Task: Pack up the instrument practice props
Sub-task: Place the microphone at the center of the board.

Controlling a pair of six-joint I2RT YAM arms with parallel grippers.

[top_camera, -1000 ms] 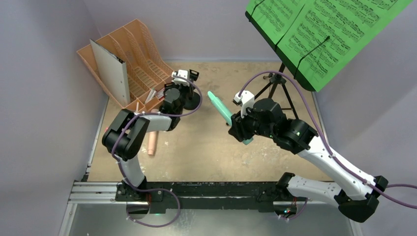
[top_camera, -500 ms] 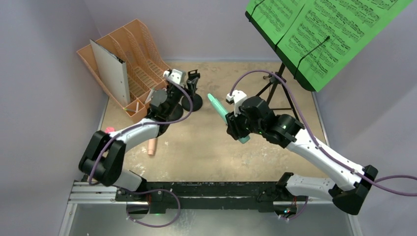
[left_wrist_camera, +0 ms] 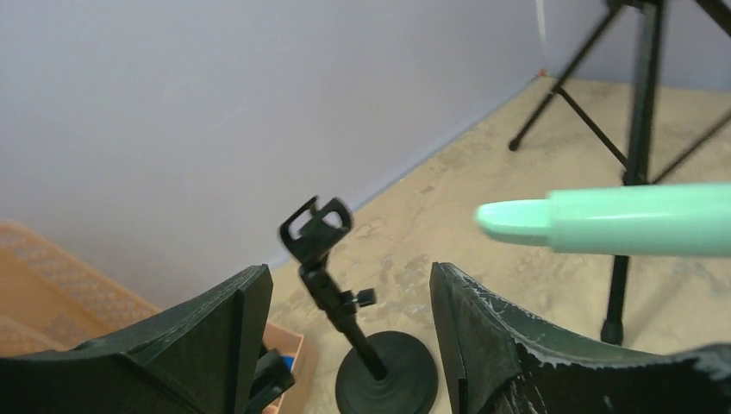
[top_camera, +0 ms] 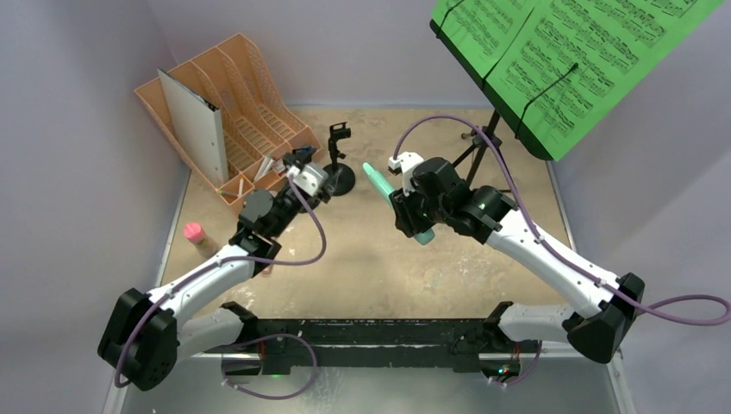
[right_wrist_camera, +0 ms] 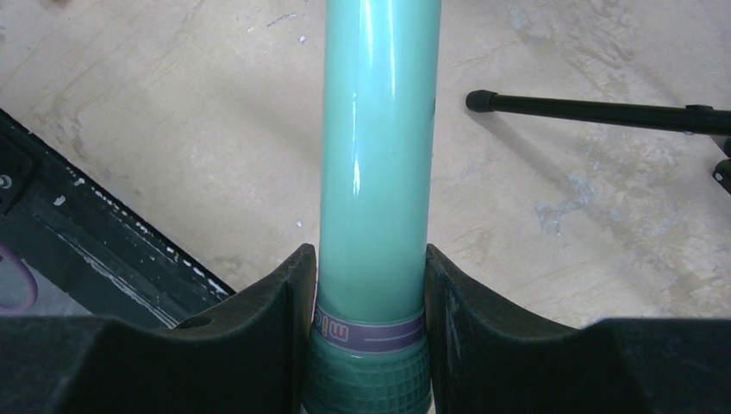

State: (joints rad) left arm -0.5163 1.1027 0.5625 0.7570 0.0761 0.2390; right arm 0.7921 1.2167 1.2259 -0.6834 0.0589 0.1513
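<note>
Green sheet music (top_camera: 569, 60) is cut off at the top. The left gripper (left_wrist_camera: 349, 269), raised high, gapes empty before a clip pole (left_wrist_camera: 345, 315); the right gripper (right_wrist_camera: 371, 267) clamps a teal microphone (right_wrist_camera: 379, 129).

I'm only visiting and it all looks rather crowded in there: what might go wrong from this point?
The clip pole stands upright just ahead of the open left fingers; a sideways move could topple it. The teal microphone, clamped between the right fingers, points towards that pole and the left arm, so they might collide. The tripod legs sit near the right arm; a nudge could tip it.
</note>
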